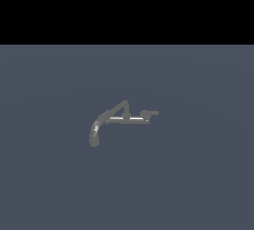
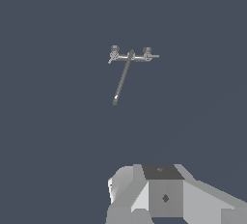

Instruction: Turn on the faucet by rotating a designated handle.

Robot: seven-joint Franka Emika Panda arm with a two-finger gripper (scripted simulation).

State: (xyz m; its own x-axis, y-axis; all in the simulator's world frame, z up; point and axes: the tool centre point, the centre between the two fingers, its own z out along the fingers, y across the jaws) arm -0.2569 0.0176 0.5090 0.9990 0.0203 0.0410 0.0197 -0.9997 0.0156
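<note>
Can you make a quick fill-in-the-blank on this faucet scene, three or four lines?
1. In the exterior view, the faucet spout curves down toward that view's ____ side.
2. The short flat handle sits at the end of the faucet ____ the spout tip.
3. In the wrist view, the hand is ____ from the faucet, touching nothing.
4. The thin pale bar joining the two levers lies roughly ____.

Missing words: left; opposite; apart; horizontal

Dim, flat, even lighting, no cast shadows or glare. Low-res, pixelated renders; faucet [image 1: 121,119] edges jagged; black band across exterior view top.
</note>
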